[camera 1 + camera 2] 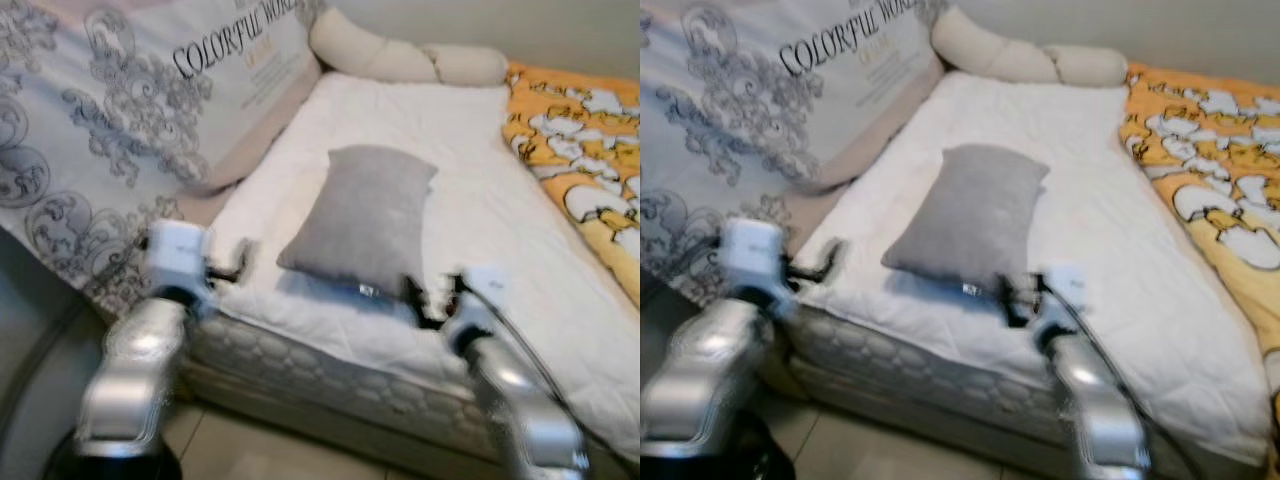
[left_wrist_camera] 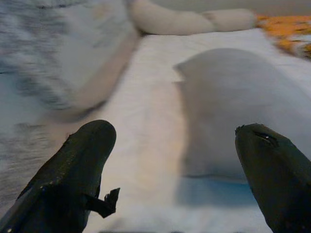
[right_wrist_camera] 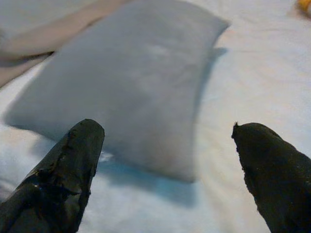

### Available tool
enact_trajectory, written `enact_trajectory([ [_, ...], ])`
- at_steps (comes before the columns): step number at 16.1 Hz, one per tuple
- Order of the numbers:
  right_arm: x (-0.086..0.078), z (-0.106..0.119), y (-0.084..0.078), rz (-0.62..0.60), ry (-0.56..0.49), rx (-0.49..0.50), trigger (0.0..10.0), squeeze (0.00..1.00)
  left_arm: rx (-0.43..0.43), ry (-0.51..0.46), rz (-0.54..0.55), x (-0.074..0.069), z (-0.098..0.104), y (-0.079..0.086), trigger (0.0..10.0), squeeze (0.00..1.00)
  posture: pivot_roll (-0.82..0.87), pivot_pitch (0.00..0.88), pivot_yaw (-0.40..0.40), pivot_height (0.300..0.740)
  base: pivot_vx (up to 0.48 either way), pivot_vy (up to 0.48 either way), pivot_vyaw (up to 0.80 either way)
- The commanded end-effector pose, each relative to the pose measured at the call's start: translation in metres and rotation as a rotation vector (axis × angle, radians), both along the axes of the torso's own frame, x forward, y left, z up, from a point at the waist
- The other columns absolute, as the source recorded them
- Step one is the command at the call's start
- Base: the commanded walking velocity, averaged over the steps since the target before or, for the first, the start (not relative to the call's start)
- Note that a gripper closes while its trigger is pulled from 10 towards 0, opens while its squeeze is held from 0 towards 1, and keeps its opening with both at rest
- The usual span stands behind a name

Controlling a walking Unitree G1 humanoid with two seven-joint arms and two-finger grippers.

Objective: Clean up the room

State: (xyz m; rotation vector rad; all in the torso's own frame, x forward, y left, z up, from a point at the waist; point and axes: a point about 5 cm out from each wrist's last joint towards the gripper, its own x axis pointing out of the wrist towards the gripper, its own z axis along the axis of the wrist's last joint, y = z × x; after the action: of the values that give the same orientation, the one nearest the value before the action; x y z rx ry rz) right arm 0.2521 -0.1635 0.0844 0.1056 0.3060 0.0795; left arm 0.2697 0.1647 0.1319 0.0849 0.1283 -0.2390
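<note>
**Plainly, the pillow lies nearer the right hand**

The grey pillow (image 1: 360,215) rests flat on the white quilted cover of the bed (image 1: 480,210), close to the near edge of the mattress. Its long axis runs away from the robot and leans slightly to the robot's right, so one short end faces the robot.

The right hand (image 1: 432,297) hovers at the near right corner of that short end, just beside it and seemingly not touching. In the right wrist view its fingers (image 3: 73,165) stand wide apart, with the pillow's near right corner lying ahead between them. They grip nothing.

The left hand (image 1: 232,266) sits over the mattress edge to the left of the pillow, with a strip of bare cover between them. Its fingers (image 2: 77,170) are also spread wide and empty, and the pillow lies ahead and to its right.

A large patterned cushion (image 1: 120,110) leans along the robot's left side of the bed, a cream bolster (image 1: 400,55) lies at the far end, and an orange printed blanket (image 1: 585,150) covers the right side.

By this layout, the right arm looks better placed to take the pillow: a short reach forward should bring the corner between its fingers. The left hand would have to travel sideways first.
</note>
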Motion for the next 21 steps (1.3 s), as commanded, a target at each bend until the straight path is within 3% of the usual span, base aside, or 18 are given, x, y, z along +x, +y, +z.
enact_trajectory([
  [1, 0.0039, 0.0071, 0.0099, 0.035, -0.028, 0.012, 10.0, 0.00, 0.012, -0.005, 0.018, 0.0008, 0.0023, 0.0073, 10.0, 0.00, 0.00, 0.000, -0.001, 0.740, 0.300, 0.000, 0.00],
  [11, 0.0038, 0.0051, 0.0127, 0.055, -0.010, 0.015, 10.0, 0.00, 0.007, 0.003, 0.018, -0.0018, 0.0008, 0.0070, 10.0, 0.00, 0.01, 0.000, -0.011, 0.740, 0.368, 0.000, 0.00],
  [15, 0.0009, 0.0030, 0.0128, 0.051, 0.000, 0.025, 10.0, 0.00, 0.011, 0.006, 0.010, -0.0011, 0.0007, 0.0066, 10.0, 0.00, 0.01, 0.000, -0.004, 0.740, 0.382, 0.000, -0.80],
  [21, 0.0013, 0.0036, 0.0144, 0.051, -0.001, 0.033, 10.0, 0.00, 0.030, 0.013, -0.052, -0.0020, 0.0002, 0.0011, 10.0, 0.00, 0.01, 0.000, 0.004, 0.740, 0.253, 0.000, 0.00],
])
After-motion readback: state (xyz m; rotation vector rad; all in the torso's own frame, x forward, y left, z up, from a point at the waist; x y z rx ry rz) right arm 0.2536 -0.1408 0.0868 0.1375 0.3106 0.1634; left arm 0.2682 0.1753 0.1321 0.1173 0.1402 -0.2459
